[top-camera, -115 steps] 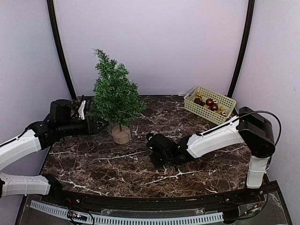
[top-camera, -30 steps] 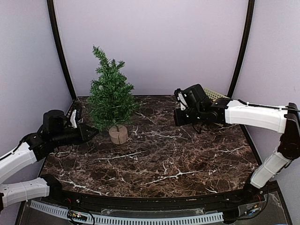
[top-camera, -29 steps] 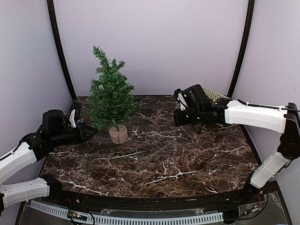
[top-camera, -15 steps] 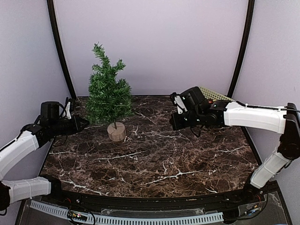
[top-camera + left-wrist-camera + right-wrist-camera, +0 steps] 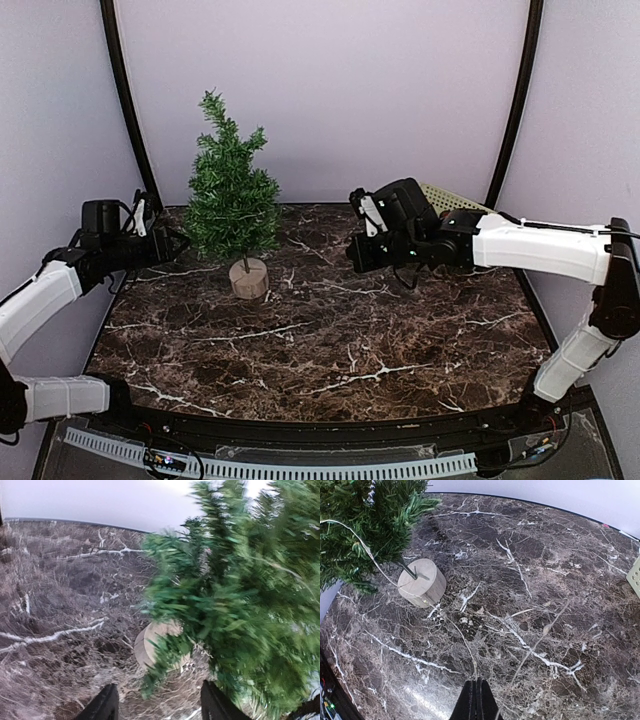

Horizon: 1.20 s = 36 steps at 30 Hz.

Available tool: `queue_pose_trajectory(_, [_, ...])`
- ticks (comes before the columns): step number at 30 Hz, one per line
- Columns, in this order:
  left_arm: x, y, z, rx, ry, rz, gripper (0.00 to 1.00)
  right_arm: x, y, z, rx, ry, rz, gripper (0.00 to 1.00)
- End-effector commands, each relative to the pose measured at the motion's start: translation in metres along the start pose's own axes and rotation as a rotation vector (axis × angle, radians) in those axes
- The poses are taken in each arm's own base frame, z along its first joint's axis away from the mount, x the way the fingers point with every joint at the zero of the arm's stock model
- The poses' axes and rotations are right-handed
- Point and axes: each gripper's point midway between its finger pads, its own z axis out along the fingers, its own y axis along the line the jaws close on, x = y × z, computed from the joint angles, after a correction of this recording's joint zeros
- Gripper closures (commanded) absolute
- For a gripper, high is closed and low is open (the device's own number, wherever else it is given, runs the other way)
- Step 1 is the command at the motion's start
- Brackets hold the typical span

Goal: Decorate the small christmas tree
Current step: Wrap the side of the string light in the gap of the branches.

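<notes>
- The left gripper [image 5: 159, 687] has its fingers [image 5: 106, 706] spread apart and grips nothing. A low branch tip hangs just ahead of the gap.
- The small christmas tree [image 5: 232, 195] stands upright on the marble table [image 5: 330, 340], close ahead of those fingers. Its wooden stump [image 5: 150, 642] lies just beyond them.
- The right gripper [image 5: 476, 684] has its fingers pressed together above the table, with the tree well ahead to their left.
- A thin pale thread [image 5: 375, 560] runs from near those fingertips past the stump into the branches. I cannot tell whether it is pinched.
- A basket [image 5: 636, 577] sits far right of the right fingers.

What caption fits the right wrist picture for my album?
Right hand pinches a thin wire running to the small christmas tree.
</notes>
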Motion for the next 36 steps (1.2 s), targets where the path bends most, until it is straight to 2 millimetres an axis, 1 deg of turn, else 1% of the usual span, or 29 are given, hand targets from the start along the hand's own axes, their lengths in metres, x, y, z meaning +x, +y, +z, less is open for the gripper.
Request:
queue_pose_trajectory(1, [0.004,-0.017,-0.029,0.056,-0.045,-0.039,0.35,-0.027,0.005,0.001,0.000,-0.078,0.034,1.00])
queue_pose_trajectory(2, [0.004,-0.026,-0.039,0.092,-0.070,-0.045,0.34,-0.028,0.006,0.001,-0.003,-0.083,0.037,1.00])
queue_pose_trajectory(3, [0.015,-0.029,-0.040,0.108,-0.055,-0.085,0.34,-0.029,0.006,0.001,-0.003,-0.087,0.039,1.00])
queue_pose_trajectory(4, [0.016,-0.036,-0.049,0.129,-0.077,-0.091,0.33,-0.029,0.006,0.001,-0.005,-0.088,0.040,1.00])
queue_pose_trajectory(5, [0.026,-0.041,-0.050,0.151,-0.062,-0.122,0.33,-0.029,0.006,0.001,-0.005,-0.087,0.040,1.00])
queue_pose_trajectory(6, [0.024,-0.048,-0.058,0.169,-0.094,-0.119,0.31,-0.030,0.006,0.000,-0.006,-0.088,0.041,1.00])
queue_pose_trajectory(7, [0.030,-0.060,-0.062,0.209,-0.090,-0.128,0.31,-0.029,0.006,0.000,-0.006,-0.088,0.040,1.00])
queue_pose_trajectory(8, [0.030,-0.064,-0.063,0.213,-0.102,-0.131,0.30,-0.029,0.006,0.000,-0.006,-0.087,0.039,1.00])
queue_pose_trajectory(9, [0.036,-0.075,-0.063,0.245,-0.084,-0.136,0.30,-0.029,0.005,0.000,-0.003,-0.088,0.038,1.00])
queue_pose_trajectory(10, [0.035,-0.078,-0.063,0.248,-0.089,-0.136,0.30,-0.028,0.005,0.000,0.000,-0.089,0.039,1.00])
queue_pose_trajectory(11, [0.041,-0.087,-0.060,0.269,-0.061,-0.136,0.30,-0.028,0.004,0.000,0.003,-0.089,0.041,1.00])
queue_pose_trajectory(12, [0.040,-0.091,-0.058,0.273,-0.064,-0.133,0.30,-0.027,0.003,0.000,0.007,-0.090,0.042,1.00])
queue_pose_trajectory(13, [0.045,-0.099,-0.053,0.287,-0.035,-0.124,0.31,-0.027,0.003,-0.001,0.008,-0.091,0.044,1.00])
queue_pose_trajectory(14, [0.043,-0.102,-0.051,0.282,-0.042,-0.117,0.32,-0.027,0.002,-0.001,0.009,-0.093,0.046,1.00])
queue_pose_trajectory(15, [0.047,-0.110,-0.046,0.291,-0.017,-0.098,0.33,-0.027,0.002,-0.001,0.010,-0.092,0.049,1.00])
queue_pose_trajectory(17, [0.047,-0.116,-0.038,0.285,-0.003,-0.075,0.33,-0.026,0.001,-0.001,0.011,-0.092,0.055,1.00])
queue_pose_trajectory(21, [0.045,-0.118,-0.024,0.262,0.008,-0.050,0.33,-0.026,0.002,-0.003,0.007,-0.095,0.059,1.00])
queue_pose_trajectory(25, [0.043,-0.119,-0.014,0.248,0.017,-0.033,0.33,-0.026,0.001,-0.005,0.010,-0.099,0.057,1.00])
queue_pose_trajectory(27, [0.042,-0.120,-0.010,0.252,0.018,-0.028,0.39,-0.026,0.000,-0.005,0.012,-0.099,0.053,1.00])
queue_pose_trajectory(28, [0.043,-0.120,-0.007,0.250,0.024,-0.027,0.47,-0.026,0.000,-0.005,0.013,-0.099,0.052,1.00])
queue_pose_trajectory(29, [0.041,-0.121,-0.006,0.255,0.020,-0.025,0.52,-0.026,0.000,-0.005,0.014,-0.099,0.051,1.00])
queue_pose_trajectory(30, [0.041,-0.122,-0.004,0.255,0.024,-0.023,0.63,-0.026,0.000,-0.004,0.014,-0.099,0.051,1.00])
queue_pose_trajectory(31, [0.040,-0.123,-0.003,0.258,0.023,-0.022,0.70,-0.027,-0.001,-0.005,0.016,-0.101,0.052,1.00])
queue_pose_trajectory(32, [0.039,-0.124,-0.003,0.258,0.024,-0.017,0.83,-0.027,-0.001,-0.006,0.017,-0.104,0.053,1.00])
queue_pose_trajectory(33, [0.040,-0.122,-0.002,0.250,0.027,-0.016,0.89,-0.027,-0.002,-0.006,0.019,-0.102,0.053,1.00])
queue_pose_trajectory(34, [0.038,-0.122,-0.004,0.246,0.022,-0.009,0.97,-0.027,-0.002,-0.008,0.019,-0.105,0.052,1.00])
queue_pose_trajectory(36, [0.039,-0.117,-0.009,0.220,0.017,-0.002,1.00,-0.027,0.000,-0.011,0.011,-0.104,0.042,1.00])
